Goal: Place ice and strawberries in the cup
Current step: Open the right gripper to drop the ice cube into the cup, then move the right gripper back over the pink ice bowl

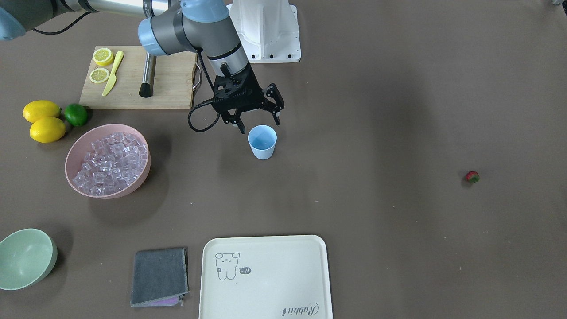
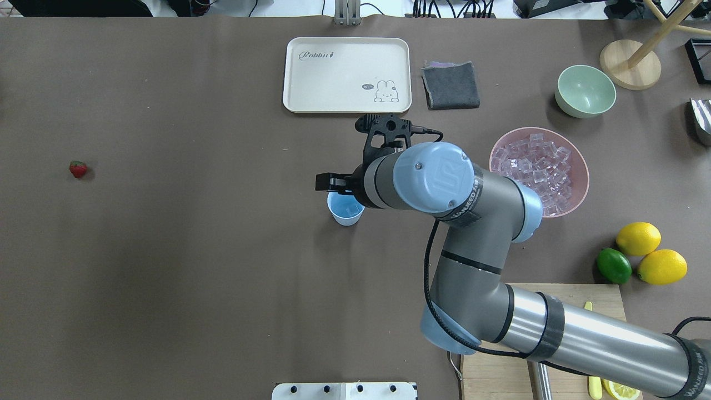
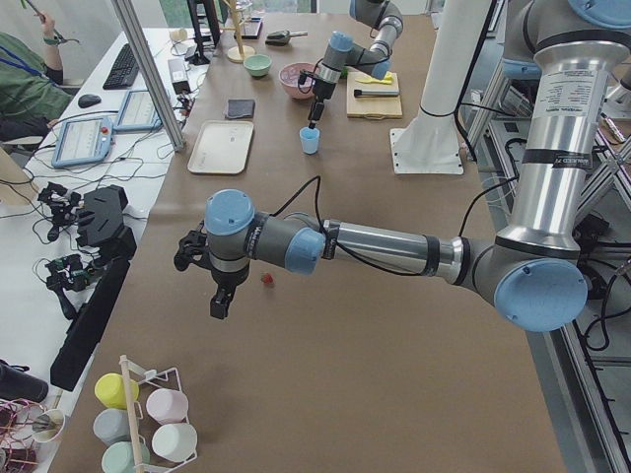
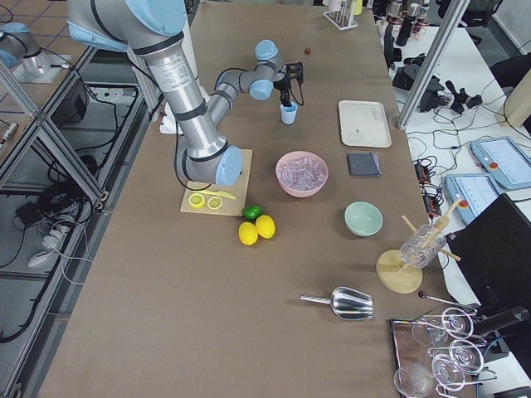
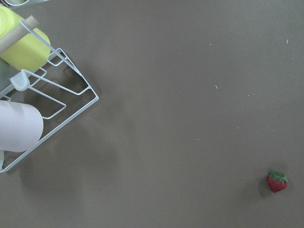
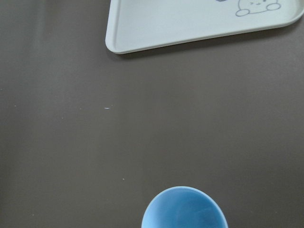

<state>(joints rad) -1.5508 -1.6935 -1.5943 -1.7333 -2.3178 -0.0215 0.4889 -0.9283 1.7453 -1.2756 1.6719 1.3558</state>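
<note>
The right arm (image 2: 472, 261) has grey tube links, a silver forearm, and light-blue joint caps with small screws and a "UR" mark; a black cable (image 1: 195, 122) loops to the black, skeletal end effector (image 1: 260, 125).

The cream tray (image 2: 333, 83) reads "Rabbit"; the right arm's blue cap (image 2: 433, 175) seems to read "UR".

Strawberry (image 1: 472, 177) sits alone on bare surface (image 1: 376, 133), open on all sides. Nearest clutter is wire mug rack (image 5: 57, 90), well apart.
Cup (image 1: 262, 141): open room all round at surface level, but right claw (image 1: 259, 122) hangs just above rim, jaws spread, blocking part of top.
Pink bowl (image 1: 69, 156) open from above. Lemons (image 1: 41, 110), lime (image 1: 76, 114), cutting board (image 1: 168, 88) crowd its robot side.
Tray (image 1: 266, 248), cloth (image 1: 159, 277) line operators' edge.
</note>
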